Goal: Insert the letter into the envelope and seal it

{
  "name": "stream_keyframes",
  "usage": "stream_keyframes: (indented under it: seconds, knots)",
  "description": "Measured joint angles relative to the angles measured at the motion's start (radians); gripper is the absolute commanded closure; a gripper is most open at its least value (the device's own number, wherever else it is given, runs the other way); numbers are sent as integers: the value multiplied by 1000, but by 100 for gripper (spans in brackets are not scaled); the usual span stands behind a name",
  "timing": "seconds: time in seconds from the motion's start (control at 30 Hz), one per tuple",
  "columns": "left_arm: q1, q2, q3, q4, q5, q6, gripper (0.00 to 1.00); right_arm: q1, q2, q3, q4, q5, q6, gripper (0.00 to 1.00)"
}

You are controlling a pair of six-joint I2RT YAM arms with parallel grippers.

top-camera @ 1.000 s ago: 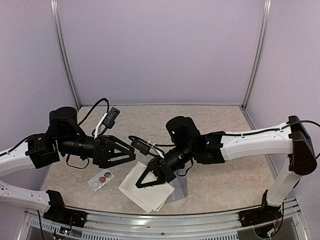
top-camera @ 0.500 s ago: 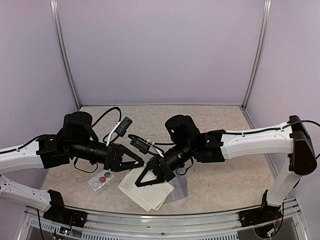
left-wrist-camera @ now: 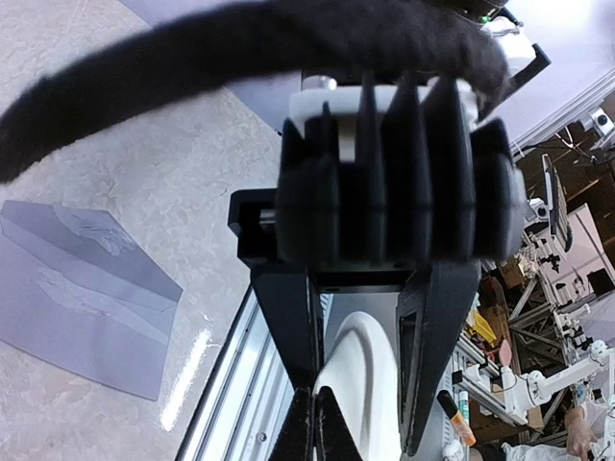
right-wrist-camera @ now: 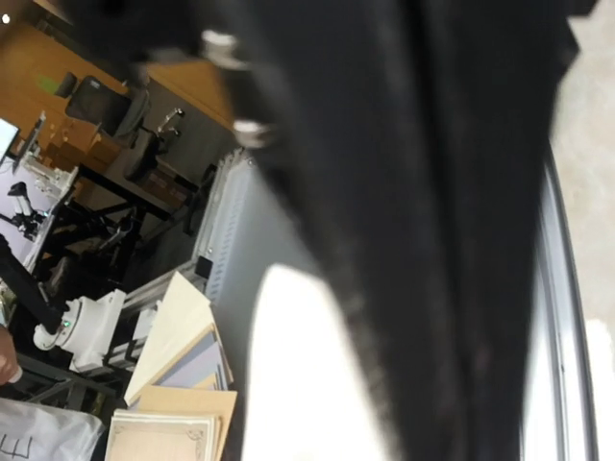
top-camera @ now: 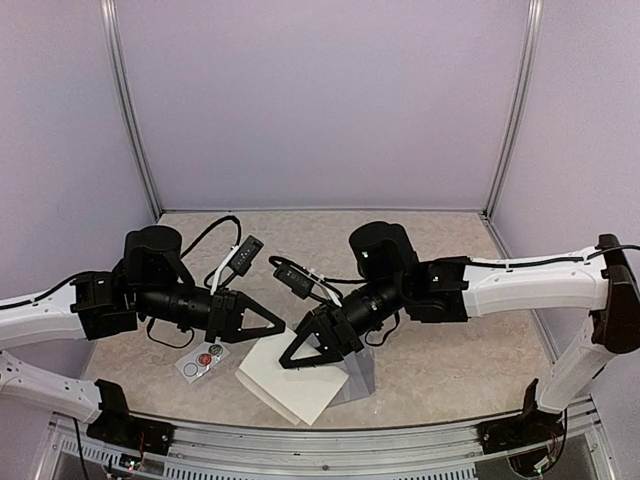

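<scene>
Letter (top-camera: 292, 388) edge at closed left gripper (top-camera: 283, 328); right gripper (top-camera: 286, 363) opening unclear, envelope (top-camera: 362, 379) alongside.

The left arm (top-camera: 35, 318) and right arm (top-camera: 520, 283) have white links and black joints. Black cables (top-camera: 205, 232) loop near the wrists. The left hand (top-camera: 280, 328) and right hand (top-camera: 285, 362) are black triangular frames.

A beige speckled desk (top-camera: 440, 240) carries two flat things, both toward its near edge. A cream paper sheet (top-camera: 290, 385) is held cornerwise in the air at 6 o'clock. A grey rectangular paper envelope (top-camera: 360, 383), flap open, lies at 5 o'clock beyond the sheet's right edge. A small white sticker card (top-camera: 203, 359) sits at 8 o'clock, to the left of the sheet.
</scene>
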Motion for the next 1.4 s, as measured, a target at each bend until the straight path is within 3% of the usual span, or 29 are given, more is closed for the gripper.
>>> stream_keyframes:
  seconds: [0.03, 0.07, 0.1, 0.27, 0.3, 0.33, 0.37, 0.4, 0.47, 0.5, 0.63, 0.67, 0.7, 0.73, 0.77, 0.8, 0.83, 0.97, 1.0, 1.03, 1.07, 1.13, 1.17, 1.23, 1.27, 1.33, 1.4]
  knots:
    - [0, -2, 0, 0, 1, 2, 100, -2, -11, -7, 10, 0, 5, 75]
    - [0, -4, 0, 2, 2, 3, 100, -4, -22, -16, 23, -1, 14, 91]
    - [0, -6, 0, 3, 4, 3, 100, -7, -30, -24, 35, 0, 23, 100]
    - [-5, -15, 0, 14, 6, 19, 100, -15, -34, -45, 65, 10, 50, 100]
    - [-5, -15, 0, 9, 3, 24, 100, -15, -35, -53, 75, 14, 53, 89]
    - [-5, -15, 0, 7, 3, 26, 100, -15, -37, -61, 85, 19, 55, 69]
    - [-6, -15, 0, 6, 2, 29, 100, -15, -39, -66, 90, 21, 63, 62]
    - [-5, -18, 0, -6, -1, 34, 100, -15, -46, -77, 92, 18, 64, 63]
    - [0, -29, 0, -29, -8, 37, 100, -15, -72, -109, 92, 16, 69, 92]
    - [1, -33, 0, -33, -9, 38, 100, -15, -84, -122, 93, 16, 66, 100]
    - [3, -47, 0, -37, -11, 40, 100, -18, -124, -169, 112, 35, 92, 100]
    - [3, -47, 0, -37, -10, 40, 100, -19, -127, -176, 121, 43, 96, 92]
    - [3, -47, 0, -37, -10, 40, 100, -20, -130, -183, 130, 51, 100, 72]
    - [3, -47, -1, -39, -10, 40, 100, -20, -135, -190, 132, 53, 103, 61]
    - [8, -52, -2, -47, -11, 40, 100, -22, -143, -201, 130, 54, 111, 66]
    - [16, -58, -3, -52, -15, 41, 100, -23, -153, -216, 126, 55, 114, 88]
    - [22, -63, -5, -54, -17, 41, 100, -24, -163, -229, 126, 55, 116, 100]
    - [38, -82, -12, -54, -24, 40, 100, -29, -204, -276, 133, 75, 137, 97]
    - [38, -84, -16, -49, -24, 39, 100, -29, -213, -284, 142, 84, 143, 80]
    - [38, -85, -21, -41, -24, 37, 100, -28, -219, -289, 149, 93, 150, 82]
    - [38, -91, -29, -37, -30, 35, 100, -28, -226, -294, 148, 95, 155, 100]
    - [42, -113, -50, -27, -37, 25, 100, -34, -241, -312, 157, 106, 164, 100]
    - [43, -122, -58, -20, -40, 18, 88, -35, -246, -319, 164, 113, 172, 100]
    - [43, -135, -76, 4, -50, 13, 45, -36, -250, -333, 189, 127, 184, 100]
    - [43, -143, -84, 7, -59, 4, 29, -37, -253, -335, 187, 129, 182, 100]
    - [53, -151, -89, 0, -76, 2, 13, -37, -259, -328, 152, 139, 158, 100]
    - [61, -157, -87, -10, -92, 15, 9, -38, -259, -296, 65, 145, 116, 100]
